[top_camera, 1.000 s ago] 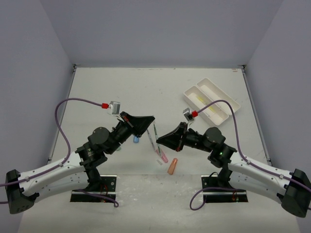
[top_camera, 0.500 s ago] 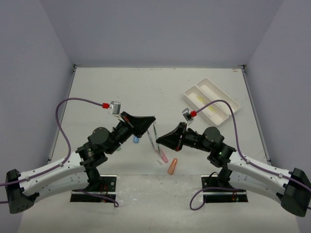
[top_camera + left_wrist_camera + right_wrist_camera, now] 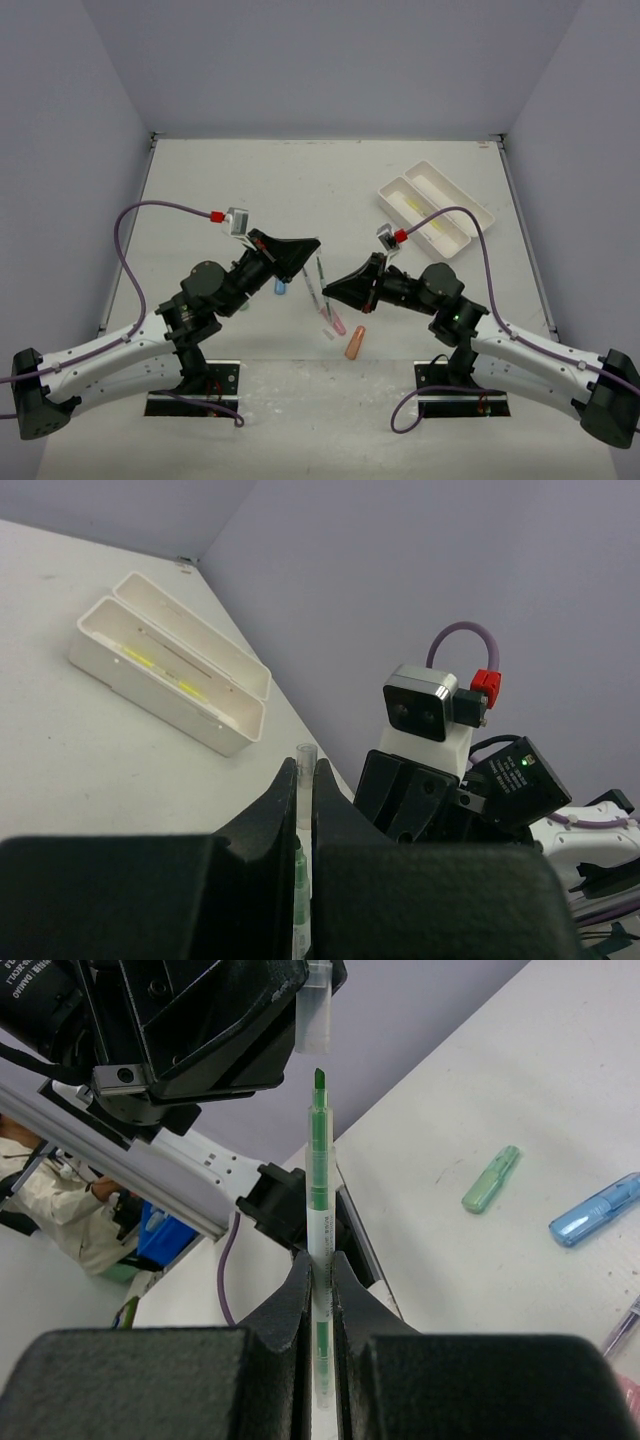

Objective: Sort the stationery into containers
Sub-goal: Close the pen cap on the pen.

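Hardly anything has shifted since a second ago: both arms hold the same poses over the near middle of the table (image 3: 250, 190), and the loose pieces lie where they lay; nearest the bases an orange piece (image 3: 355, 342) lies alone, with a pink piece (image 3: 337, 322) and a tiny clear bit (image 3: 328, 335) just beyond it; a blue piece (image 3: 281, 287) lies farther left, close under the left arm, and the right wrist view shows a stubby green piece (image 3: 491, 1179) near it on the table.

Above these the right gripper (image 3: 318, 1265) has its jaws pinched on the barrel of a green pen (image 3: 318, 1160), whose bare tip points at the left gripper (image 3: 304, 780); that one's jaws are pressed onto a clear cap (image 3: 312, 1010), which hangs just off the tip with a small gap between them; the two black grippers crowd each other, and each fills much of the other's wrist view.

Far to the right stands the white tray (image 3: 461, 188), well apart from both grippers; a yellow pen (image 3: 415, 207) lies in one of its two long compartments.
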`<state>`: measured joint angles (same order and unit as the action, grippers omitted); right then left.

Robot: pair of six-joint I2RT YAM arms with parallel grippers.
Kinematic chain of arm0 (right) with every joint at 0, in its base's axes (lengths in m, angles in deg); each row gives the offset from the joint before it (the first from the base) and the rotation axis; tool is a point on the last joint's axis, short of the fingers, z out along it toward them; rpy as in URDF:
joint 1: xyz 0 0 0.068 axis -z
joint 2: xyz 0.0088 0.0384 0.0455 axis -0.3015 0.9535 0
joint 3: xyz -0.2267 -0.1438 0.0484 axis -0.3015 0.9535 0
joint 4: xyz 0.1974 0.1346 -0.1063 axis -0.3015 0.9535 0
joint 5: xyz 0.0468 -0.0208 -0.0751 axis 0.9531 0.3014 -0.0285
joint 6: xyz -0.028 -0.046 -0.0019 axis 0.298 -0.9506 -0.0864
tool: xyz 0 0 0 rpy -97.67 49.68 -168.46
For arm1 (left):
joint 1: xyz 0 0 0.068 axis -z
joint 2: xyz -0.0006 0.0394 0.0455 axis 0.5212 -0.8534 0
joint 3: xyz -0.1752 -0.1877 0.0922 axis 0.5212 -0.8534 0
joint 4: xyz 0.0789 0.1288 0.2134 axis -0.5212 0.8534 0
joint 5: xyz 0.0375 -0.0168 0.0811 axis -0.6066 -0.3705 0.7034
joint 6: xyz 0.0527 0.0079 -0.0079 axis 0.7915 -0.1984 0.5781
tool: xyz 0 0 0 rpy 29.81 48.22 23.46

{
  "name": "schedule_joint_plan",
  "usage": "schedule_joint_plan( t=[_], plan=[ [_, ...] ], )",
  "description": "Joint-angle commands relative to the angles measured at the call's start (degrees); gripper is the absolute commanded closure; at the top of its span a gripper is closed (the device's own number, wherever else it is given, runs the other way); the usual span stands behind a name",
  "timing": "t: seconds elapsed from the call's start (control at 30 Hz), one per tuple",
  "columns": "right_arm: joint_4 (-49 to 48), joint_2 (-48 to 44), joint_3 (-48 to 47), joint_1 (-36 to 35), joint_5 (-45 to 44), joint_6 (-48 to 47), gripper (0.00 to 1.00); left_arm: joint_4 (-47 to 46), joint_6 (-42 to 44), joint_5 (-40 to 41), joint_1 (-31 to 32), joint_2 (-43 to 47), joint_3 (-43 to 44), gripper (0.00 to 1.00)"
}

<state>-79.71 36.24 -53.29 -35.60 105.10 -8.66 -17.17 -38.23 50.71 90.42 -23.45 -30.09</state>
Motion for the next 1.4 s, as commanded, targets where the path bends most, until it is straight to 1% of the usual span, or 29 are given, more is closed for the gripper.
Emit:
schedule_joint_plan(
  t=[0.0,0.43,0.7,0.9,1.03,1.13,1.37],
  plan=[
    [-0.13,-1.39,-2.15,-0.66,-2.43,-1.59,1.0,-1.59,1.59,0.22,-0.2,-0.05,2.18,1.0],
    [2.69,-2.85,-3.14,-0.73,-6.34,-2.31,1.0,-2.21,0.0,-1.87,-0.2,-0.31,1.3,1.0],
    [2.76,-2.78,-4.29,-0.73,-5.72,-2.22,1.0,-3.27,-0.27,-3.34,-0.12,-0.84,0.94,1.0],
    [2.95,-2.41,-5.05,-0.73,-4.87,-2.04,1.0,-3.34,-0.07,-2.12,-0.2,-0.4,0.7,1.0],
    [3.14,-2.41,-3.92,-0.73,-6.57,-1.43,1.0,-1.5,0.57,-1.24,-0.2,0.34,1.82,1.0],
    [3.48,-2.15,-3.88,-0.73,-5.93,-1.25,1.0,0.05,1.55,0.83,-0.2,1.02,2.85,1.0],
    [4.81,-0.05,-5.07,-1.26,-4.41,-2.14,1.0,0.51,3.25,1.48,-0.2,0.46,4.37,1.0]
  ],
)
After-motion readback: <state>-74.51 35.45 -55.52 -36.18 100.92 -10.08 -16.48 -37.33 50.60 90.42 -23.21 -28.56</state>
